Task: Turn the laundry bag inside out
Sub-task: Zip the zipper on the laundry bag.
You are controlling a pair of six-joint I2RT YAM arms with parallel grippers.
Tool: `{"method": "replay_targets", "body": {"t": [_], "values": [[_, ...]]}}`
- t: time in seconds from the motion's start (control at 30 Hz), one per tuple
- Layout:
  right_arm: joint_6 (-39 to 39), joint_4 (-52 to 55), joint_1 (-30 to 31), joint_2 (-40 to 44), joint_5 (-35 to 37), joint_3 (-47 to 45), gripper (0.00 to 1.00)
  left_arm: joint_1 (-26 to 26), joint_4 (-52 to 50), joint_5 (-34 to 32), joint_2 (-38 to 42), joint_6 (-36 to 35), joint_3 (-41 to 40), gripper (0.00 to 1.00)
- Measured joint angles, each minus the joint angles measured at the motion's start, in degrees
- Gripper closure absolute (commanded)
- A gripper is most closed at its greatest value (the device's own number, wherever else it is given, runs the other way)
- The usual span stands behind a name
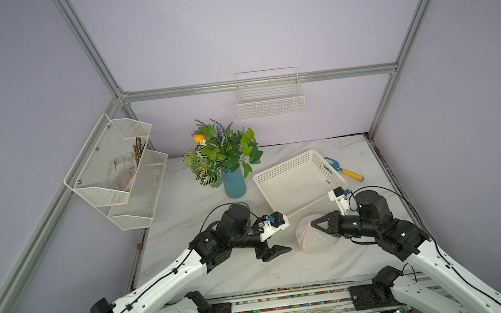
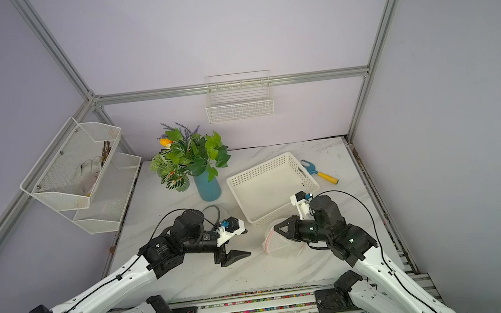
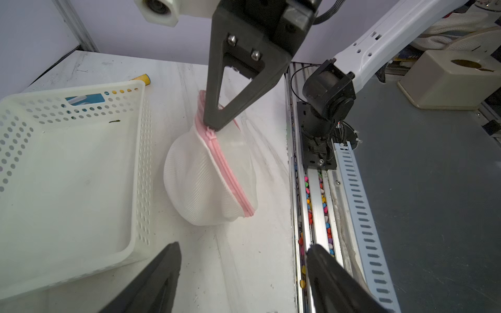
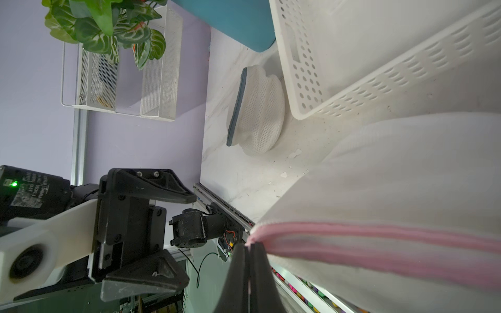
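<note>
Close to the front edge of the tabletop, laundry bag: white mesh, pink zipper side turned toward that edge. Hangs above the tabletop, long axis climbing along the zipper to its high corner. Pinched there by right gripper, pressed together on the zipper tape. Left gripper near, apart from the bag, spread wide, holding nothing. Farther back, white basket, then blue vase.

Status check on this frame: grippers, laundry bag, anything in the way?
Right gripper shut on pink zipper edge of laundry bag. Left gripper open, clear of bag. White perforated basket close beside it.
</note>
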State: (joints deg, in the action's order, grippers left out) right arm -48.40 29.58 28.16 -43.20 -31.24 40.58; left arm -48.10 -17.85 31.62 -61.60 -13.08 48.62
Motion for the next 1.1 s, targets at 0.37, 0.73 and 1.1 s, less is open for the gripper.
{"method": "replay_targets", "body": {"t": [0.37,0.73,1.1], "values": [[2.38,-0.52,3.13,-2.45,-1.4,1.31,1.0,-3.8,1.38,-3.02,-15.39,1.11,8.96,0.64],[3.78,0.61,3.06,-1.7,2.56,2.4,1.0,-3.8,-0.13,-4.22,-17.25,0.07,9.84,1.0],[4.26,6.56,-2.16,3.85,12.81,-2.54,1.0,-3.96,7.02,-9.05,-5.97,6.23,-1.73,1.0]]}}
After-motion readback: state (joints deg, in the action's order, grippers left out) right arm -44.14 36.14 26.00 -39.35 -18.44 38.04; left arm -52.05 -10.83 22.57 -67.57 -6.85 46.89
